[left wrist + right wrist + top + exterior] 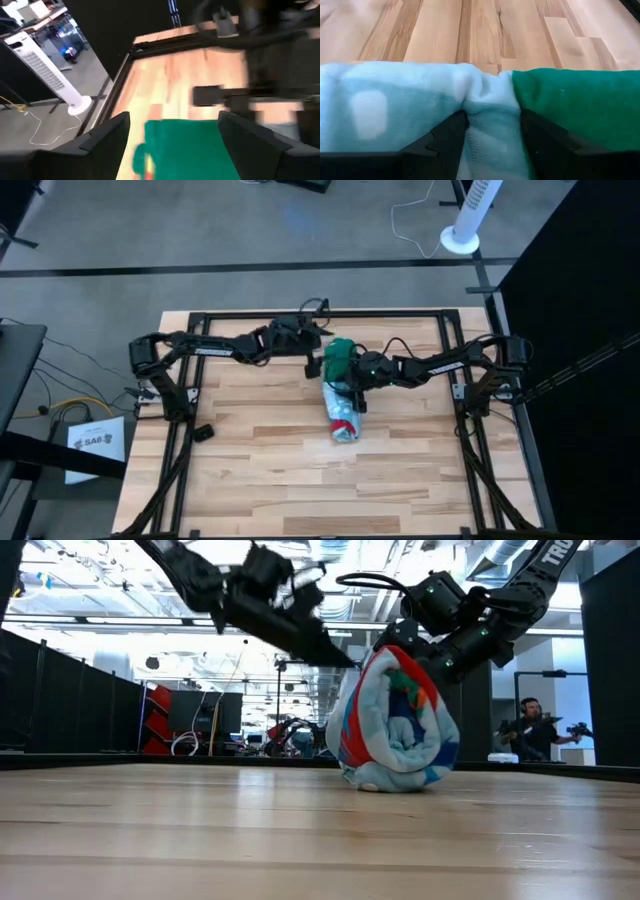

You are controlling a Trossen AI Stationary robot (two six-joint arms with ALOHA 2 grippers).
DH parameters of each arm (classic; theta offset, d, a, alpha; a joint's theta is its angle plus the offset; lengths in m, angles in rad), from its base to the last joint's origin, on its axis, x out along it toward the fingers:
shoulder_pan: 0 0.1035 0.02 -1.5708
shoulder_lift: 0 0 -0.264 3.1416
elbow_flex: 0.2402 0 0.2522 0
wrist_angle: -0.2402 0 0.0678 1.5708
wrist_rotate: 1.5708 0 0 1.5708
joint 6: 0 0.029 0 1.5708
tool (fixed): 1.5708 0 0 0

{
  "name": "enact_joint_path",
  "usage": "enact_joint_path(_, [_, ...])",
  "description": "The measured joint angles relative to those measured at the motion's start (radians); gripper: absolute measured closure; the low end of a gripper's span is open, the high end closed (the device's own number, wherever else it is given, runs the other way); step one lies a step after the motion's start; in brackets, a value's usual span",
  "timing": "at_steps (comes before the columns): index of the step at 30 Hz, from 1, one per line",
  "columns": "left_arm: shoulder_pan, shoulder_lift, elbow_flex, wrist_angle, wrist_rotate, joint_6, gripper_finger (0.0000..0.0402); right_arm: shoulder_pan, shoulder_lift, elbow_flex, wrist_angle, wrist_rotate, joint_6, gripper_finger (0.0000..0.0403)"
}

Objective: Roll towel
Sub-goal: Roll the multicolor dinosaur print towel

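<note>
Towel [343,412] roll on wooden table [250,480]

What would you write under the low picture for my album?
Rolled towel on the wooden table, both robot arms reaching down to it.

Both my arms are matte black, slim jointed links with loose black cables looping off them. Each pincer, left [312,366] and right [355,394], ends in two flat, dark, angular fingers [434,145].
</note>
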Motion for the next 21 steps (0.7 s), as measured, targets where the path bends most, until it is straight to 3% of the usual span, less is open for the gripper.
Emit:
enact_joint_path(5, [0.024, 0.147, -0.004, 0.200, 0.107, 0.000, 0.0113, 0.002, 0.001, -0.002, 0.013, -0.001, -0.005, 0.0218])
enact_joint_path(11, [0.030, 0.274, -0.001, 0.379, 0.104, -0.007, 0.0139, 0.004, 0.001, -0.001, 0.013, -0.002, -0.002, 0.0218])
enact_joint_path(14, [0.042, 0.272, 0.012, 0.386, 0.107, -0.030, 0.0195, 0.004, 0.001, -0.001, 0.014, -0.002, 0.003, 0.0218])
enact_joint_path(20, [0.039, 0.274, 0.015, 0.373, 0.140, -0.058, 0.0373, 0.004, 0.001, -0.001, 0.018, -0.003, 0.017, 0.0218])
enact_joint_path(21, [0.037, 0.286, 0.016, 0.382, 0.144, -0.058, 0.0386, 0.004, 0.001, -0.001, 0.018, -0.003, 0.019, 0.0218])
